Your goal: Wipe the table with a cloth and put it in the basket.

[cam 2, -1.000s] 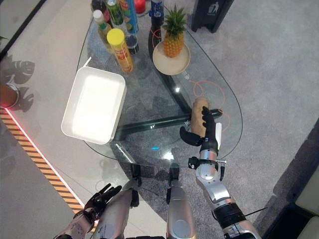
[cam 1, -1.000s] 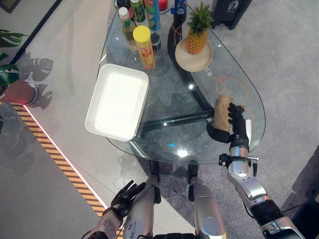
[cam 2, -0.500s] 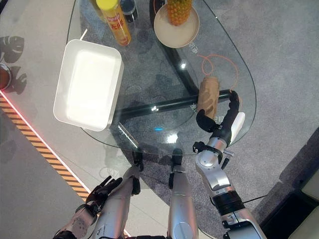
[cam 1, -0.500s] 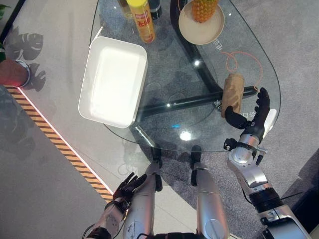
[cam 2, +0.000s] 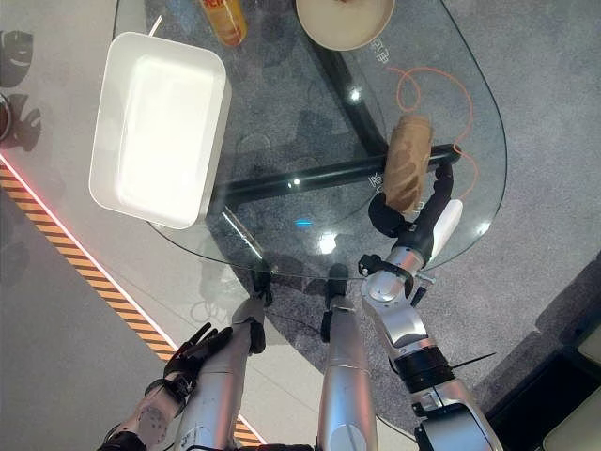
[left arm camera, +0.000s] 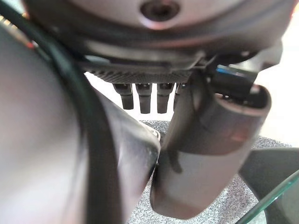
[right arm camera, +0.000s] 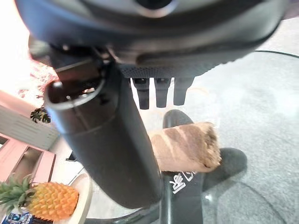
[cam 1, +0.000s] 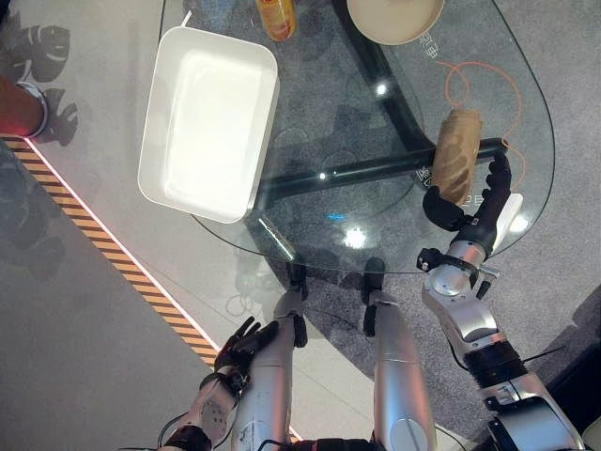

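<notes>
While the left robot hand (cam 1: 239, 346) hung low beside the floor's striped strip, well off the table (cam 1: 319, 141), its fingers were loosely spread and held nothing. Further along, a white rectangular basket (cam 1: 208, 120) sat at the glass table's left edge, partly past the rim. Beyond it, at the far edge, stood a yellow can (cam 1: 275, 16) and then a beige plate (cam 1: 394, 16). Toward the right side, the rolled brown cloth (cam 1: 455, 154) lay on the glass beside an orange cord loop (cam 1: 470, 75). The right robot hand (cam 1: 472, 209) stood just at the cloth's near end, thumb (cam 1: 439, 209) on one side and straight fingers (cam 1: 500, 178) on the other, spread apart and not closed on it. A pineapple (right arm camera: 42, 201) showed in the right wrist view.
</notes>
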{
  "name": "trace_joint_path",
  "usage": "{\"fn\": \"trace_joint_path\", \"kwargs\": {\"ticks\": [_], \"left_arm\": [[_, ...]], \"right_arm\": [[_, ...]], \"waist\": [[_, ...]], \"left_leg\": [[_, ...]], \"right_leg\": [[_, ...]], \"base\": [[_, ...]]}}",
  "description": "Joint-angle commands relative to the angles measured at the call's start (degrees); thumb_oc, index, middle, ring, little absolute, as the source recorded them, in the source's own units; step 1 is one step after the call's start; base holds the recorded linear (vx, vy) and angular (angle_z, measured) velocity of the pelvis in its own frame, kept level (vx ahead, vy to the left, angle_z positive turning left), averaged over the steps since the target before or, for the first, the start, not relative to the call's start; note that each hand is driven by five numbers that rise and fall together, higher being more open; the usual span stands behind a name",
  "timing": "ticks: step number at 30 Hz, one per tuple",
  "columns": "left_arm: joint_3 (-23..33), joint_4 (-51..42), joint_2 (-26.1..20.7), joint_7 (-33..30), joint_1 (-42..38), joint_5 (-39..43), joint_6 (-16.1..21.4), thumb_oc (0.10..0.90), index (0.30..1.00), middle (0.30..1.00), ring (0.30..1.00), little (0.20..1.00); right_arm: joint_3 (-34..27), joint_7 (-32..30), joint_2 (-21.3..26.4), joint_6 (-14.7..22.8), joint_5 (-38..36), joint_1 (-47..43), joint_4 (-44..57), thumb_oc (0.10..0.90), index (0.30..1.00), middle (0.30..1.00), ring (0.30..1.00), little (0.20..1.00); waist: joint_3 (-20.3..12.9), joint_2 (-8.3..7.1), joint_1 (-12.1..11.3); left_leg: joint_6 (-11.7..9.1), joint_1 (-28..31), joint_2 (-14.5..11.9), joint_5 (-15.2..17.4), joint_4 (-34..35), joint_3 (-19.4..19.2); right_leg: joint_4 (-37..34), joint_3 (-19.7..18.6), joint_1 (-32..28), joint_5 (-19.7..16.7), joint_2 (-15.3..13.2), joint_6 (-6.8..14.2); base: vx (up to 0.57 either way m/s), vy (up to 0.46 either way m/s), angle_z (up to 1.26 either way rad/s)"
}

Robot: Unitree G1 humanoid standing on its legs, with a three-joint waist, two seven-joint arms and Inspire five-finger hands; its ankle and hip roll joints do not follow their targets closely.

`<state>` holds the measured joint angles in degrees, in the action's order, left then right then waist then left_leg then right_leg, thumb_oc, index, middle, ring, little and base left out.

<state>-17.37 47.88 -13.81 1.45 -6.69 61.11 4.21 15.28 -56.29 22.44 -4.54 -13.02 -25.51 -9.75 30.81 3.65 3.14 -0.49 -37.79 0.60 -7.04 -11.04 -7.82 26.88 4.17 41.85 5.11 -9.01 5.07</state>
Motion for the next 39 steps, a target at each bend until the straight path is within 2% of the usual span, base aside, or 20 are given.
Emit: {"fn": "trace_joint_path", "kwargs": {"ticks": [1,9,20,24,32,39], "left_arm": [[-4.7,-2.9,5.1,-0.2,1.8,1.7,0.0,0.800,0.900,0.900,0.900,0.900],[-5.2,-3.6,4.9,-1.1,0.8,3.4,0.4,0.800,0.900,0.900,0.900,0.900],[-5.7,-3.4,4.7,-0.7,0.3,3.5,-0.3,0.800,0.900,0.900,0.900,0.900],[-6.2,-3.3,4.7,-0.7,-0.2,3.7,-0.4,0.800,0.900,0.900,0.900,0.900],[-6.2,-3.7,4.4,-0.6,-0.9,3.7,-1.5,0.800,0.900,0.900,0.900,0.900],[-6.2,-3.7,4.1,0.0,-1.0,4.1,-1.7,0.800,0.900,0.900,0.900,0.900]], "right_arm": [[-0.4,-3.7,1.9,2.6,-1.1,-2.0,5.1,0.800,0.900,0.900,0.900,0.900],[0.4,-7.6,1.0,1.6,-2.7,-2.9,2.2,0.800,0.900,0.900,0.900,0.900],[-0.1,-9.8,3.0,1.6,-3.0,-8.1,-1.1,0.800,0.900,0.900,0.900,0.900],[-0.9,-12.1,4.3,0.0,-3.7,-11.5,-2.8,0.800,0.900,0.900,0.900,0.900],[-1.0,-10.4,7.1,-4.6,-4.0,-16.4,-7.6,0.800,0.900,0.900,0.900,0.900],[-0.6,-10.1,8.1,-5.1,-7.2,-17.6,-10.4,0.800,0.900,0.900,0.900,0.900]], "waist": [[-1.0,0.09,-0.1],[-1.0,0.13,-0.6],[-1.0,0.98,-1.5],[-1.0,1.27,-2.0],[-1.0,1.85,-2.8],[-1.0,2.28,-3.1]], "left_leg": [[0.1,-3.2,2.8,10.7,-11.2,-2.0],[0.4,-5.1,2.7,10.2,-11.0,-1.6],[0.3,-7.8,3.1,9.9,-11.5,-0.9],[0.3,-8.5,3.3,9.9,-11.9,-0.5],[0.4,-9.7,3.5,9.9,-12.5,0.1],[0.5,-10.7,3.8,10.0,-13.0,0.5]], "right_leg": [[-7.8,2.8,1.0,-6.6,4.0,-1.3],[-7.4,2.8,2.9,-7.0,4.2,-1.3],[-7.1,3.1,5.8,-7.8,3.9,-1.2],[-6.9,3.1,6.5,-7.8,3.8,-1.1],[-6.5,3.2,7.7,-8.0,3.6,-1.0],[-6.1,2.9,8.9,-8.1,3.7,-1.0]], "base": [[0.00,0.000,0.00],[0.01,0.003,0.02],[0.00,0.000,0.00],[0.00,-0.001,0.01],[0.00,-0.001,0.01],[0.01,0.012,0.05]]}}
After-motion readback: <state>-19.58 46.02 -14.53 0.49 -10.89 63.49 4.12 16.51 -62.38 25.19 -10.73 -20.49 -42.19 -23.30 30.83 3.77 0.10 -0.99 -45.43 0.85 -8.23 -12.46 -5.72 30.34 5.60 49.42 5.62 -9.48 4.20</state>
